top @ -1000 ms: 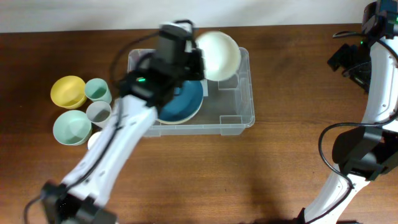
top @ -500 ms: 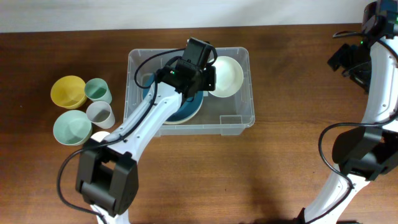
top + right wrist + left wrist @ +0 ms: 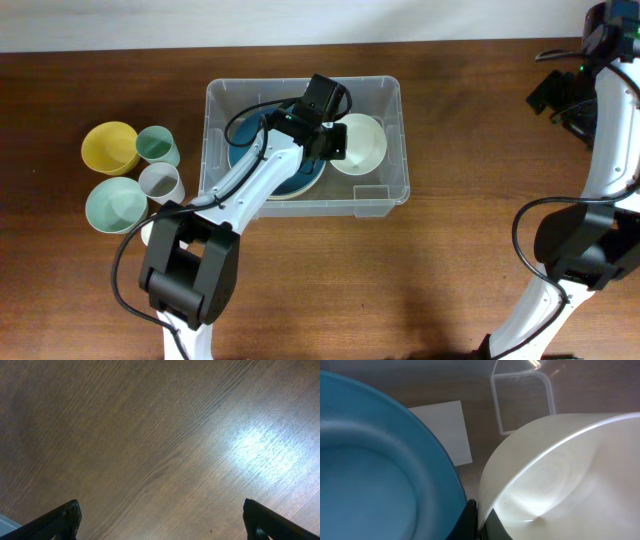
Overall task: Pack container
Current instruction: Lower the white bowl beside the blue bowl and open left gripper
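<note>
The left arm stretches from the bench's near edge diagonally up into the large clear plastic rectangular container [image 3: 403,120], which stands on the bench left of centre. Its wrist is bent down over the bin's middle. The left gripper [image 3: 337,140] pinches the rim of a cream round bowl [image 3: 362,143], and the left wrist view shows that rim [image 3: 560,475] caught between the dark fingers [image 3: 469,520]. The cream bowl sits in the bin's right half, just beside a wide blue bowl [image 3: 298,178] on the left. A white label [image 3: 442,430] shows on the bin's floor between them.

The right arm rises at the bench's right edge, well apart from the bin. The right gripper [image 3: 162,522] is spread wide over bare wood, holding nothing.

The bench [image 3: 450,280] is dark brown wood grain. Left of the bin stand a yellow bowl [image 3: 108,146], a pale green cup [image 3: 155,143], a white cup [image 3: 160,182] and a mint bowl [image 3: 115,203]. A pale wall [image 3: 300,20] runs along the far edge.
</note>
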`<state>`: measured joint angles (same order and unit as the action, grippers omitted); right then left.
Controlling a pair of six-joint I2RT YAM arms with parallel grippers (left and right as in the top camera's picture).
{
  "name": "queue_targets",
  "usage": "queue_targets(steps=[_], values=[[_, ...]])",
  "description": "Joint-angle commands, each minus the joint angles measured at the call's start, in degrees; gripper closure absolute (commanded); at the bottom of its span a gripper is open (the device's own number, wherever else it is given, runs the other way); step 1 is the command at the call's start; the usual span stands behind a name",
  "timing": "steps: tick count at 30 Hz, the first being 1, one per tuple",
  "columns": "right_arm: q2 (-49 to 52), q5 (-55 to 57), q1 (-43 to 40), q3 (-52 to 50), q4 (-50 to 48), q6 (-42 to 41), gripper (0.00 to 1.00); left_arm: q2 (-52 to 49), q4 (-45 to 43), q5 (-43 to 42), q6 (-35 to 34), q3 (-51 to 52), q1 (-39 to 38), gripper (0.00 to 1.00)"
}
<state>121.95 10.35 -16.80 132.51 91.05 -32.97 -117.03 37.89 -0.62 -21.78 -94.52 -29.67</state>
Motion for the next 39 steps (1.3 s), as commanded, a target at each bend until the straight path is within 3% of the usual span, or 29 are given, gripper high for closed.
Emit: queue_targets(steps=[1, 9, 23, 30, 37, 39], values=[[0.3, 0.1, 0.0, -0.2, 0.0, -0.5, 0.01, -0.2, 0.0, -0.7, 1.1, -1.0, -0.2, 0.94], [0.3, 0.1, 0.0, -0.2, 0.0, -0.5, 0.01, -0.2, 0.0, -0.7, 1.1, -1.0, -1.3, 0.94], [0.3, 0.2, 0.0, -0.2, 0.0, -0.5, 0.01, -0.2, -0.2, -0.4, 1.1, -1.0, -1.6, 0.74], [0.3, 0.1, 0.0, -0.2, 0.0, -0.5, 0.01, -0.2, -0.4, -0.4, 1.1, -1.0, -1.5, 0.71], [0.3, 0.1, 0.0, -0.2, 0.0, -0.5, 0.01, -0.2, -1.2, 1.9, 3.5, -2.1, 0.2, 0.43], [0.3, 0.2, 0.0, -0.2, 0.0, -0.5, 0.01, -0.1, 0.1, 1.9, 3.5, -4.2, 1.6, 0.41]])
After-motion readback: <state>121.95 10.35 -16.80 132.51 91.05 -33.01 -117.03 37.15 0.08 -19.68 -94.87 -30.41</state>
